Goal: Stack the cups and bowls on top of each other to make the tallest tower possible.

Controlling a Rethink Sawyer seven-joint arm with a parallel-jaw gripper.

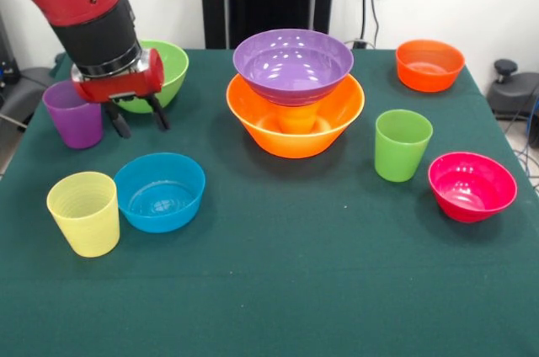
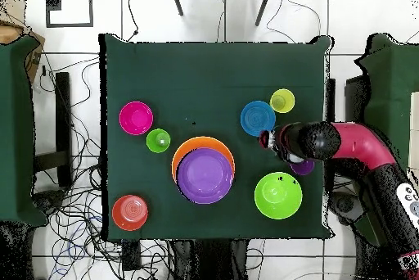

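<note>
The tower is the purple bowl (image 1: pixel 293 65) (image 2: pixel 204 175) resting on an orange cup in the large orange-yellow bowl (image 1: pixel 295 134) (image 2: pixel 184 150) at the table's middle. My gripper (image 1: pixel 136 118) (image 2: pixel 266 139) hangs open and empty between the purple cup (image 1: pixel 74 113) (image 2: pixel 304 167) and the light green bowl (image 1: pixel 168 66) (image 2: pixel 278 196), just beyond the blue bowl (image 1: pixel 160 191) (image 2: pixel 258 118). The yellow cup (image 1: pixel 83 212) (image 2: pixel 282 101) stands beside the blue bowl. On the other side are the green cup (image 1: pixel 402 145) (image 2: pixel 158 140), the pink-red bowl (image 1: pixel 472 186) (image 2: pixel 136 118) and the orange-red bowl (image 1: pixel 429 64) (image 2: pixel 130 212).
The dark green table cloth (image 1: pixel 278 290) reaches to the table edges. In the overhead view, cables (image 2: pixel 78 211) lie on the floor around the table and chair legs stand at the far side.
</note>
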